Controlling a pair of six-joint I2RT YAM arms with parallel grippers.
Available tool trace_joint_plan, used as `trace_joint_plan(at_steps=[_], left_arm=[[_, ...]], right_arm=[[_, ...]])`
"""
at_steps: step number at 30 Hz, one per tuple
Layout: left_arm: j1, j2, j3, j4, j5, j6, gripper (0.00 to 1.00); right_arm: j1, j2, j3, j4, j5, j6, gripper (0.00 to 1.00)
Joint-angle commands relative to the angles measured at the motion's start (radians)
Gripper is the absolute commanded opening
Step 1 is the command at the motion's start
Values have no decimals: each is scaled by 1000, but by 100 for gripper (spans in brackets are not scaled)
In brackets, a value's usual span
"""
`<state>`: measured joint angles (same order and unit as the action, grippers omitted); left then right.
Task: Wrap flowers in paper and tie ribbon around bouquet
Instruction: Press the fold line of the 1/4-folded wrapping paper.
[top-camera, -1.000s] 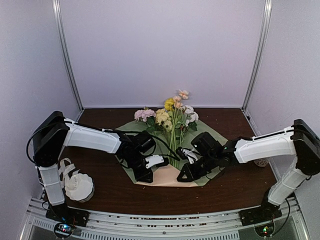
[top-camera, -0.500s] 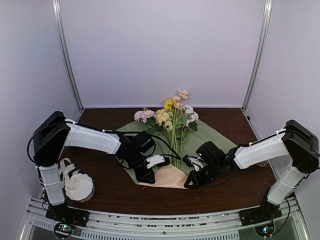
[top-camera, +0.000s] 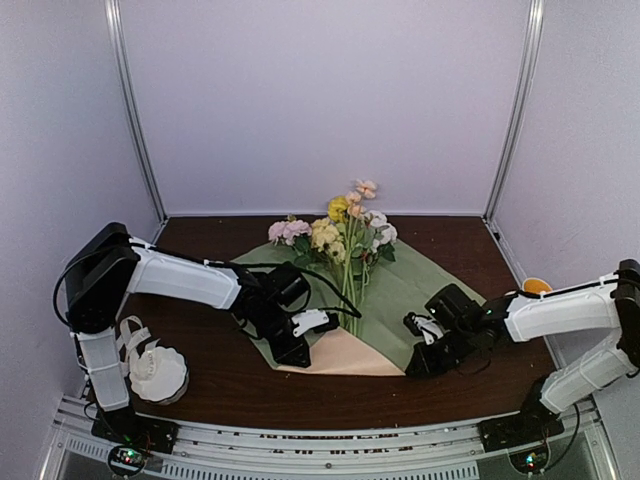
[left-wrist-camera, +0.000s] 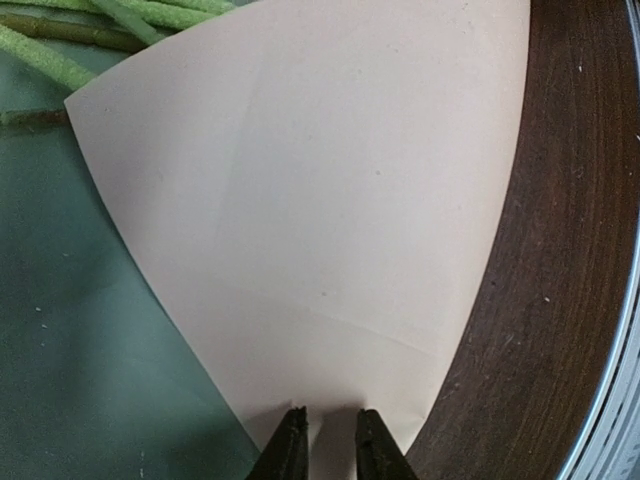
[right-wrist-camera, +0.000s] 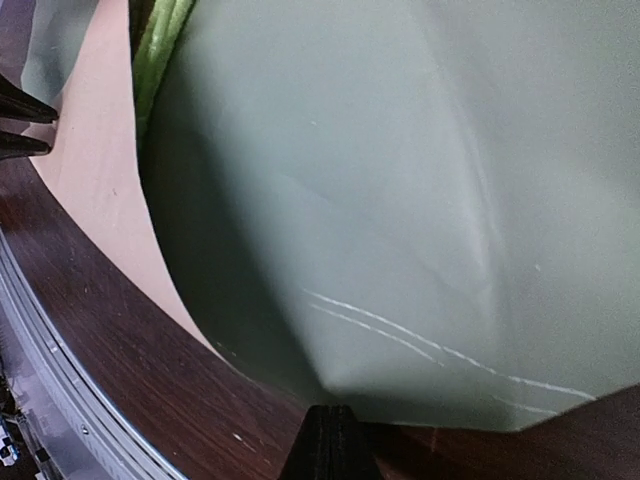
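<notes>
The flowers (top-camera: 345, 238) lie on the sage green paper (top-camera: 405, 290), stems (left-wrist-camera: 90, 25) toward me. A peach-pink paper (top-camera: 345, 352) lies by the stem ends. My left gripper (top-camera: 294, 355) rests its narrowly parted tips on the peach sheet's (left-wrist-camera: 320, 200) near corner, and paper shows in the gap at the left gripper (left-wrist-camera: 325, 425). My right gripper (top-camera: 419, 364) is shut on the near edge of the green sheet (right-wrist-camera: 380, 200), which runs into the closed tips of the right gripper (right-wrist-camera: 330, 415). The ribbon (top-camera: 132, 335) lies looped at the left. A bouquet is in view.
A white scalloped bowl (top-camera: 160, 373) stands at the near left beside the left arm's base. Something small and orange (top-camera: 537, 285) sits at the right wall behind the right arm. Bare brown table (right-wrist-camera: 130, 370) and the metal front rail run below the papers.
My right gripper has moved right and toward me, drawing the green paper's corner out with it, so the sheet now lies spread wider. The left arm has stayed put.
</notes>
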<state>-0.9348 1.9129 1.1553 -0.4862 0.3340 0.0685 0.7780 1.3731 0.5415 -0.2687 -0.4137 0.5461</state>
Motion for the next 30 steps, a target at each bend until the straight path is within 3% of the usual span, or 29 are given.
trace_joint_plan(at_steps=[1, 6, 13, 18, 30], left_arm=[[-10, 109, -56, -89, -52, -14, 21], [-15, 112, -55, -89, -53, -12, 21], [-15, 112, -53, -90, -49, -9, 22], [-15, 111, -53, -91, -49, -9, 22], [-42, -13, -107, -48, -158, -13, 19]], right_arm=[[-1, -74, 53, -165, 59, -10, 4], [74, -50, 205, -148, 18, -78, 4], [103, 181, 304, -22, -68, -106, 2], [102, 282, 282, -9, -65, -120, 1], [102, 286, 175, 31, -47, -88, 0]])
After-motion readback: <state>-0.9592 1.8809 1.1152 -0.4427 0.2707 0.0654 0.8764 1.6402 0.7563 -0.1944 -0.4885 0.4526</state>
